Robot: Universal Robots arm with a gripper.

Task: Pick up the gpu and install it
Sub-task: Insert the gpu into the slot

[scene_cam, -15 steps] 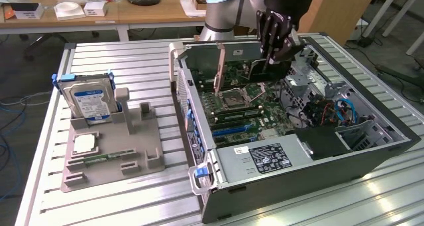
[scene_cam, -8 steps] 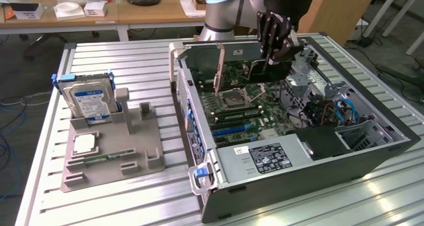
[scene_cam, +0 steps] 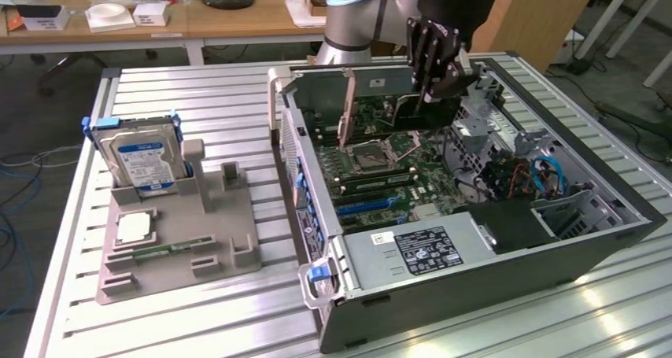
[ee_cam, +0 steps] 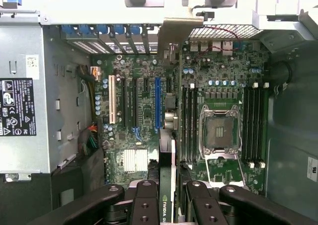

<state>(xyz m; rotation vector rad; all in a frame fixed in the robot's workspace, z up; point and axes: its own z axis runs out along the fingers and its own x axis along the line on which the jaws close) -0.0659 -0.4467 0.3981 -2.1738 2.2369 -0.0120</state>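
The gripper [ee_cam: 171,199] is clenched on the gpu [ee_cam: 167,160]; the wrist view looks straight down past its black fingers [ee_cam: 145,205], one pressed to each face of the card, which shows edge-on as a slim dark strip running away from the gripper; a green-lettered label sits on the edge between the fingers. Beneath the gripper that view lays out the motherboard [ee_cam: 149,68]; a long blue slot [ee_cam: 158,103] runs just beside the card's line on one side, the open processor socket [ee_cam: 218,130] lies on the other; a white slot [ee_cam: 111,98] and a small silver heatsink [ee_cam: 135,160] lie beyond the blue one, and the power supply [ee_cam: 25,106] with its black label is farther off on that side.

The exterior view gives what the wrist camera cannot: the gripper [scene_cam: 433,63] hangs above the open computer case [scene_cam: 588,240], near its rear wall, with the card clear of the board; whether its lower edge touches any slot I cannot tell. Well apart from the gripper, to the exterior view's left, a grey holder [scene_cam: 210,240] rests on the slatted bench [scene_cam: 189,98]; it carries an upright hard drive [scene_cam: 144,165] with a blue label, a processor chip [scene_cam: 134,229] and a small green memory stick [scene_cam: 157,252].
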